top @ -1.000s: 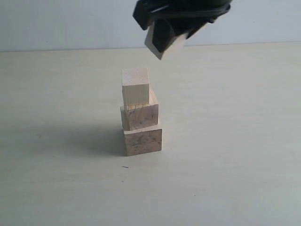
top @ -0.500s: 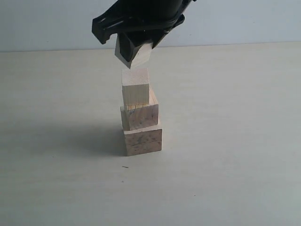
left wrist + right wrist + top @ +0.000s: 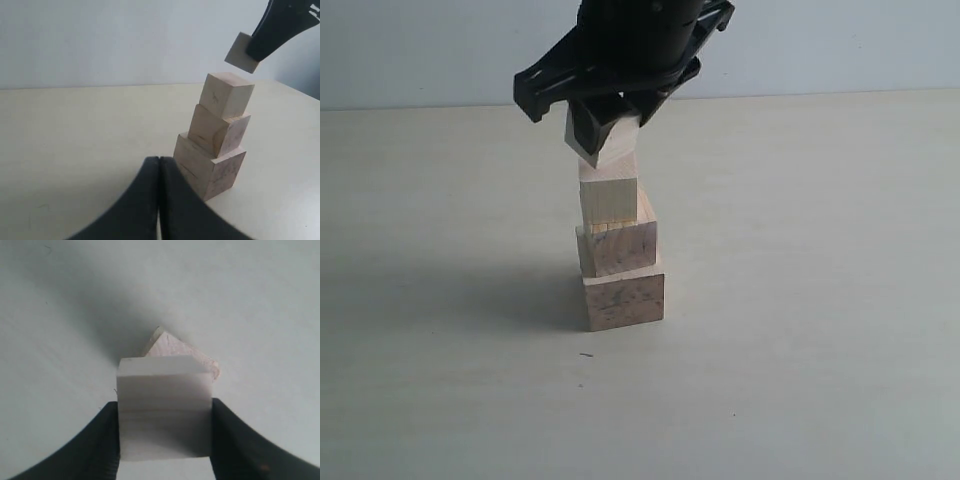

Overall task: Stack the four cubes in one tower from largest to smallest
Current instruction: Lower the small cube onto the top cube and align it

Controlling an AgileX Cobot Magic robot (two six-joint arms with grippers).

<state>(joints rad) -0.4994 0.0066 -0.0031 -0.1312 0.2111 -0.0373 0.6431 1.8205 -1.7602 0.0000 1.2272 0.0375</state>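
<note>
Three pale wooden cubes stand as a tower on the table: the largest cube (image 3: 623, 300) with dark mottled marks at the bottom, a middle cube (image 3: 617, 248) on it, and a third cube (image 3: 608, 200) on top. The smallest cube (image 3: 612, 148) hangs tilted right above the third, with my right gripper (image 3: 610, 125) shut on it; it does not touch yet. In the right wrist view the smallest cube (image 3: 164, 415) sits between the fingers (image 3: 105, 440) and hides most of the tower (image 3: 180, 352) below. My left gripper (image 3: 159, 161) is shut and empty, away from the tower.
The pale table (image 3: 820, 300) spreads around the tower, with a light wall (image 3: 880, 40) behind it. A small dark speck (image 3: 586, 354) lies in front of the tower.
My right gripper has carried the smallest cube leftward and down, from up right of the tower to right above its top cube. The three stacked cubes have not moved.
</note>
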